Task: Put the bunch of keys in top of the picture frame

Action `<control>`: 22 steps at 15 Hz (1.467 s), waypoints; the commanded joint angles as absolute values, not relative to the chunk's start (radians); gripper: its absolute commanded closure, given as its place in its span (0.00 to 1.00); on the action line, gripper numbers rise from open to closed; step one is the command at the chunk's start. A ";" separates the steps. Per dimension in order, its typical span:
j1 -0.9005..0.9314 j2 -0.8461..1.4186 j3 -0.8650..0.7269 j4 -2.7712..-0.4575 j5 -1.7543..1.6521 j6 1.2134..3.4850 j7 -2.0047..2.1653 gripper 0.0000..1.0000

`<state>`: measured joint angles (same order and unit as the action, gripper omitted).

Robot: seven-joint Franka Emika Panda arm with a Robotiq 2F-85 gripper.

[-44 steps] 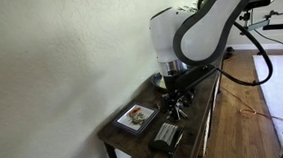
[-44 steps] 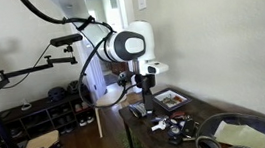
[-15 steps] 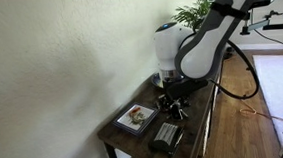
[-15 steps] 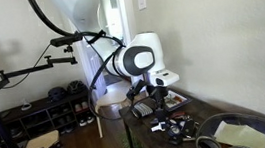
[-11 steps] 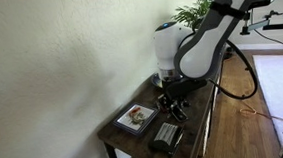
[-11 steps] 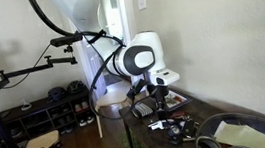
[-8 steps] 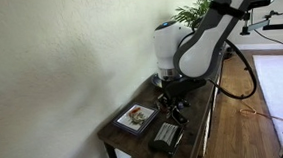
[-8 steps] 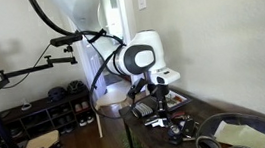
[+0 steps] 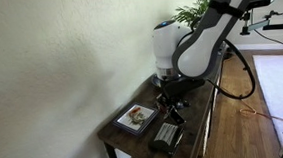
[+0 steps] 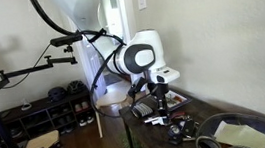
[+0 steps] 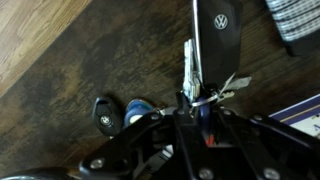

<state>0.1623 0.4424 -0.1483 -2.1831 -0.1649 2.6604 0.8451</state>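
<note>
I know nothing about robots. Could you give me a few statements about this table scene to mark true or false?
1. The picture frame lies flat on the table. True.
2. The black key fob carries a VW logo. True.
3. The bunch of keys already sits on the picture frame. False: it is over bare wood, at the end effector.
4. The table is white plastic. False: it is dark wood.

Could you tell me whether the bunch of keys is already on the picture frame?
No, the picture frame lies bare in an exterior view, with the bunch of keys beside it under the gripper.
</note>
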 commanded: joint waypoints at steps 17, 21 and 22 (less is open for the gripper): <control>0.211 0.290 -0.143 -2.156 -0.224 2.565 0.858 0.93; 0.211 0.310 -0.110 -2.083 -0.222 2.523 0.844 0.93; 0.211 0.320 -0.099 -2.060 -0.219 2.511 0.837 0.93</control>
